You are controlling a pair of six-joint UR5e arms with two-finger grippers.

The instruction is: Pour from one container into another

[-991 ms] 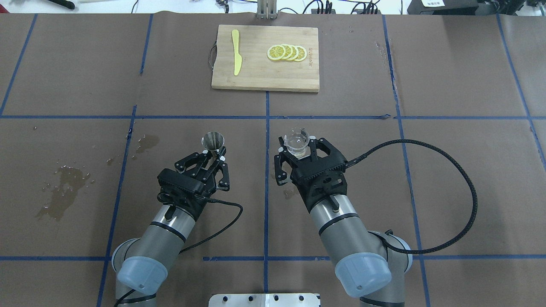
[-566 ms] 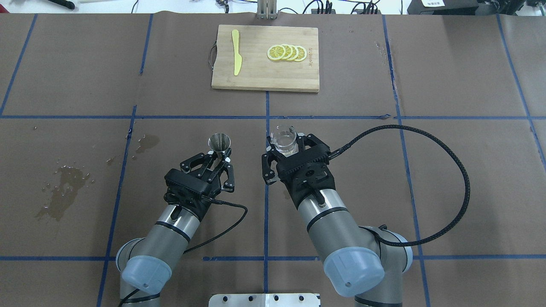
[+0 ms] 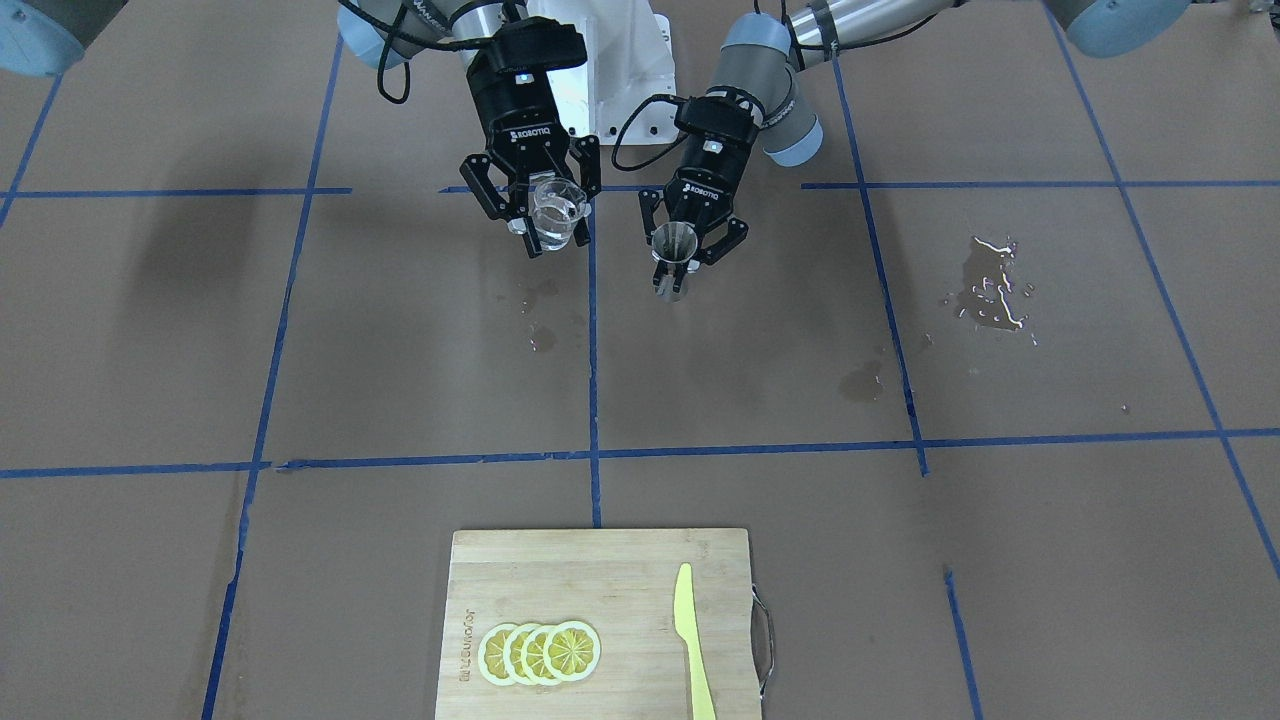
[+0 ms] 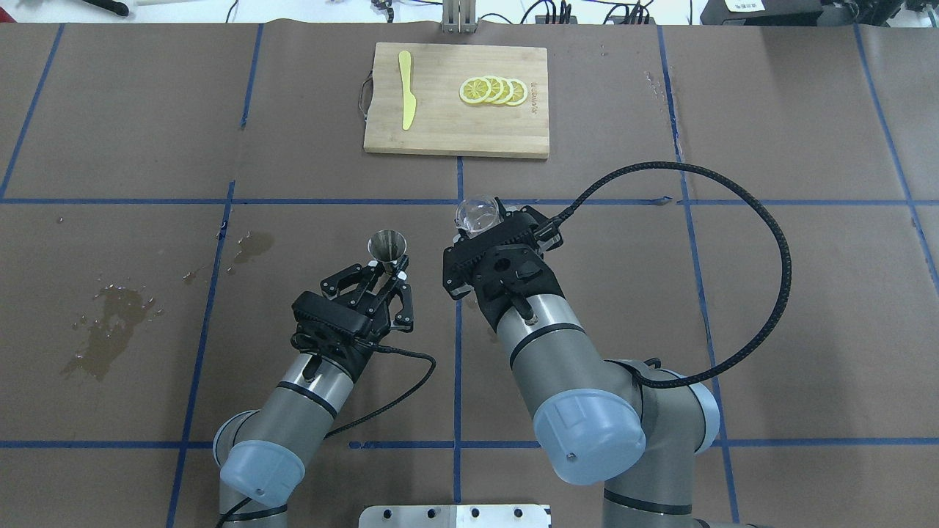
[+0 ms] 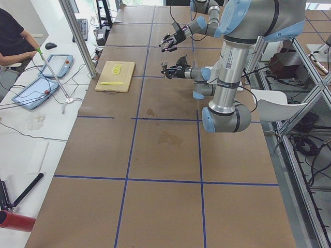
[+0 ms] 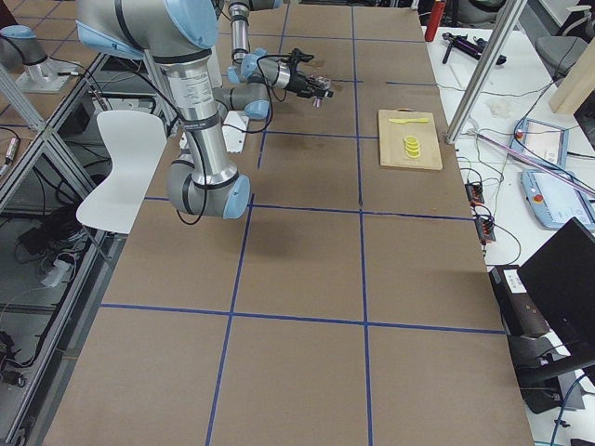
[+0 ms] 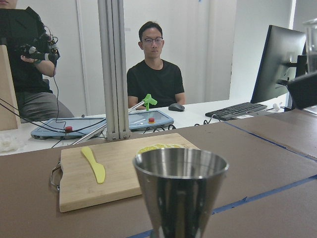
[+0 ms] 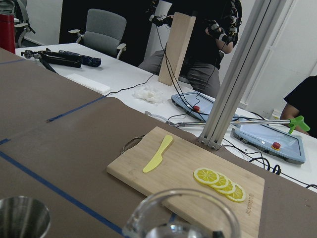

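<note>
**Pour not begun: vessels held apart, spill risk noted**

I found the right gripper (image 3: 548, 232) clamped around the clear glass beaker (image 3: 556, 210), which sat between its fingers, clear of the table and leaning slightly toward the robot's left. The left gripper (image 4: 386, 268) was drawn in narrow on the waist of the silver jigger (image 4: 386, 243), holding it upright with its mouth open to the sky. The two vessels were near each other but not touching; the beaker's lip was not over the jigger's mouth.

Risks, in my judgement: the jigger's mouth is small, so a tilt begun from this offset would send liquid onto the paper, where wet patches (image 4: 106, 323) already lay. The jigger is pinched at one thin point and could swivel if the beaker knocked it. Smooth glass could slip as the wrist rolled.

Not established: the liquid level in the beaker, the jigger's dark interior, and the right finger pads' contact, masked by the gripper body from overhead. The side views were too distant to help.
</note>
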